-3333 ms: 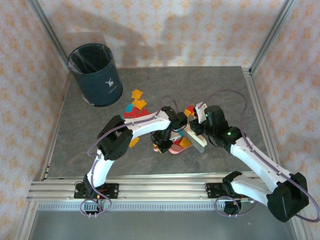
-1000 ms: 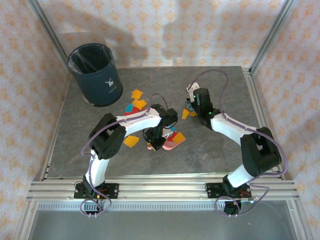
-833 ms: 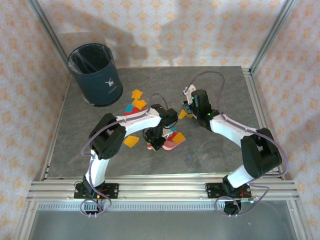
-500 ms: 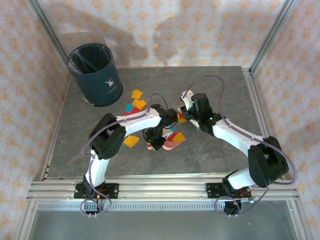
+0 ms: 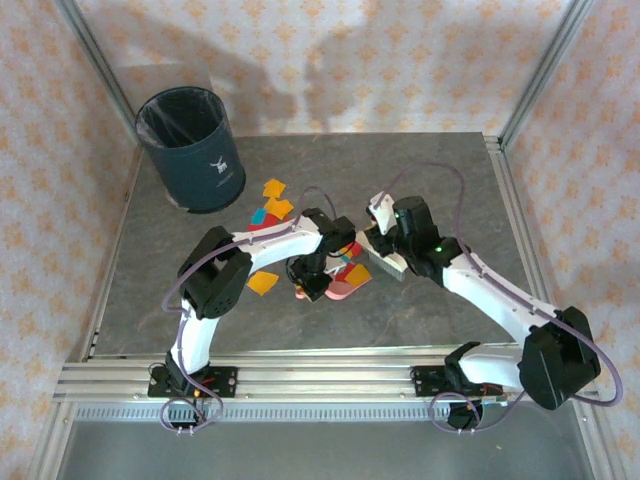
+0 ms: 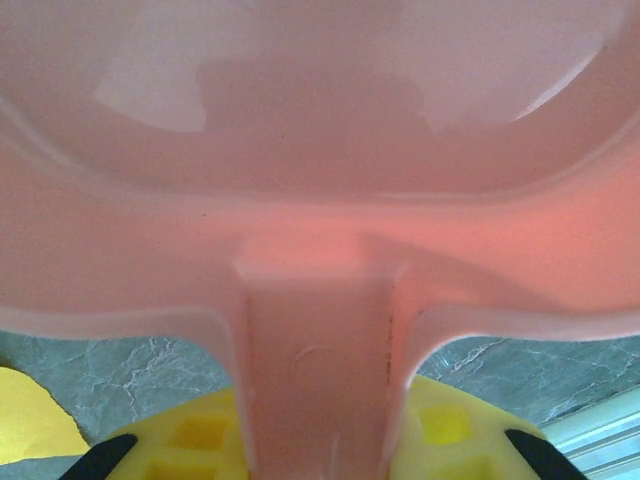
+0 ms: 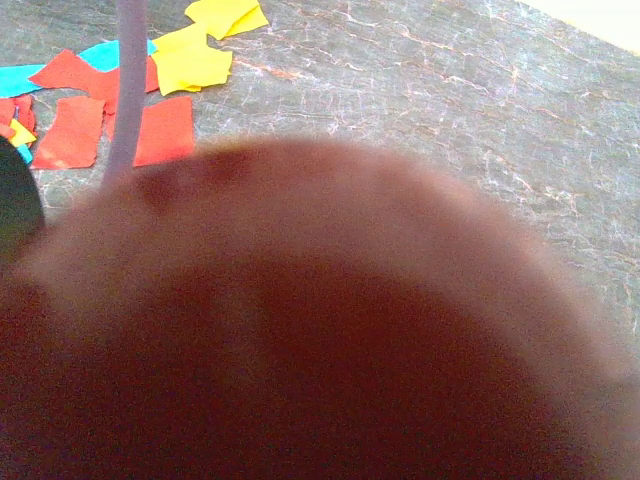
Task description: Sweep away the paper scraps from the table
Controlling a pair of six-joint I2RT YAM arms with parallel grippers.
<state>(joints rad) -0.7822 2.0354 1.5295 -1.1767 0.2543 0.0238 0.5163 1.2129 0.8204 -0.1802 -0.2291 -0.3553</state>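
My left gripper [image 5: 308, 288] is shut on the handle of a pink dustpan [image 5: 346, 284], which lies on the table [image 5: 440, 170] near the middle. In the left wrist view the dustpan [image 6: 320, 150] looms close, its handle [image 6: 318, 370] clamped between my fingers [image 6: 450, 430]. My right gripper [image 5: 392, 243] is shut on a brush [image 5: 385, 263] just right of the dustpan's mouth. Red and yellow paper scraps [image 5: 350, 270] lie in the pan. More paper scraps [image 5: 272, 197] lie behind the left arm, and an orange one [image 5: 262, 283] lies in front of it. Red, yellow and teal paper scraps [image 7: 165, 128] show past a blurred reddish shape.
A dark blue bin [image 5: 190, 150] with a black liner stands at the back left corner. Silver rails [image 5: 300, 375] edge the table, with patterned walls behind. Bare stone surface [image 7: 450, 100] stretches to the right of the arms.
The right arm has drawn the brush from the far side toward the near side, up to the dustpan's mouth, taking the yellow scraps there along. The left arm and dustpan have stayed put.
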